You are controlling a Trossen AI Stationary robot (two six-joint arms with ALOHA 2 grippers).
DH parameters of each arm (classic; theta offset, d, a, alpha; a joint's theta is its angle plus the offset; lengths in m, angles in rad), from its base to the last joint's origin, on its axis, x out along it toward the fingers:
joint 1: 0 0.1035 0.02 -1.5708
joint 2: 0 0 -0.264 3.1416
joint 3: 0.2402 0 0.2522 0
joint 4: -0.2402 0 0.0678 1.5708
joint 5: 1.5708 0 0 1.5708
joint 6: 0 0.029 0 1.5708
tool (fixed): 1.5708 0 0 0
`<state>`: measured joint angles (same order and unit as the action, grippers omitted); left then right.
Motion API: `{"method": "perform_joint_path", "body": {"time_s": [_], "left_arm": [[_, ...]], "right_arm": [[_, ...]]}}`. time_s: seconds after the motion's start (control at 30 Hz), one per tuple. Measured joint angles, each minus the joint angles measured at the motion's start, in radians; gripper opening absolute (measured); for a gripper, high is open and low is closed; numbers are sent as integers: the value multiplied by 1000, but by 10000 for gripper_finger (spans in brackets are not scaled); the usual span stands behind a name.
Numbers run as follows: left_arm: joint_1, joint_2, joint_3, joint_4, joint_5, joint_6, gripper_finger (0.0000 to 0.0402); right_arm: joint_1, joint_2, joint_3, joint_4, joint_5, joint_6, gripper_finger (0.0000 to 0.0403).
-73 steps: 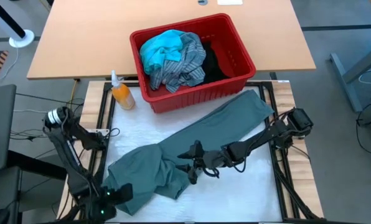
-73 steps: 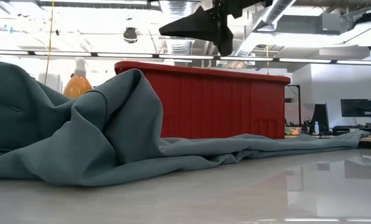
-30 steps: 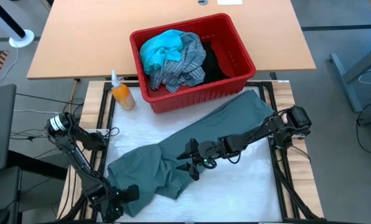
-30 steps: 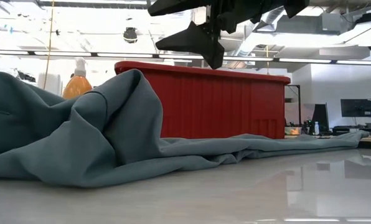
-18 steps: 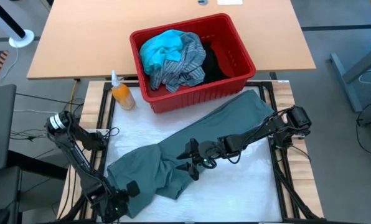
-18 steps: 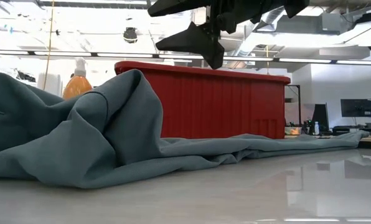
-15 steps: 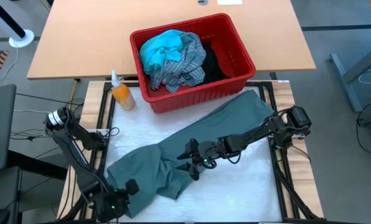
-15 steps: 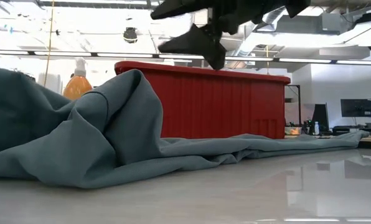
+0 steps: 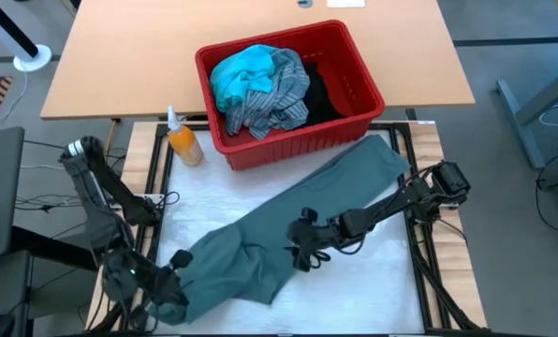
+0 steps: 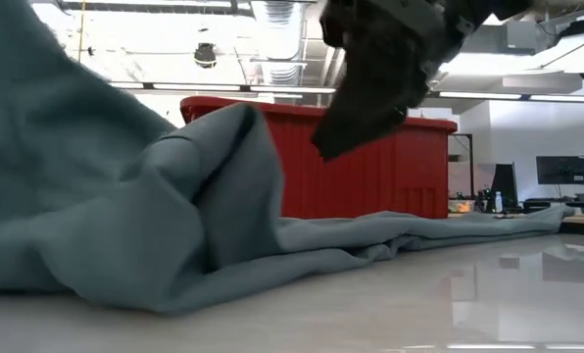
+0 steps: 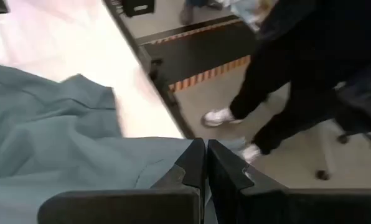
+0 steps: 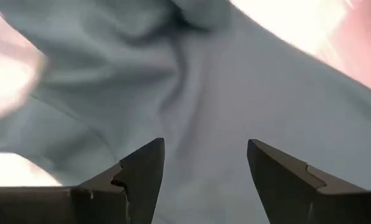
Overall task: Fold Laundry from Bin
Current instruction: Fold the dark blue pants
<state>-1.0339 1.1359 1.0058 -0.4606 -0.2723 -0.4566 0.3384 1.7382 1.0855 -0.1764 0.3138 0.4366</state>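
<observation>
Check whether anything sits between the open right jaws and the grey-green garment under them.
Nothing visible does. The right gripper hangs with its jaws spread directly over the grey-green garment, and only bare cloth shows between them. The red bin and the orange bottle stand farther back, clear of it.

no text, label, brand or number can be read in these pictures — not on any thing, not in the room behind.
</observation>
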Motion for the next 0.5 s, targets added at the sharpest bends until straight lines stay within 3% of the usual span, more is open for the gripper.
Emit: {"method": "perform_joint_path", "body": {"time_s": [0.3, 0.5], "left_arm": [[-40, -3, 0, 0, 129, -102, 0], [-58, 93, 0, 12, 106, -116, 0]], "right_arm": [[-14, 0, -48, -129, 53, 85, 258], [-39, 1, -105, -119, 61, 165, 258]]}}
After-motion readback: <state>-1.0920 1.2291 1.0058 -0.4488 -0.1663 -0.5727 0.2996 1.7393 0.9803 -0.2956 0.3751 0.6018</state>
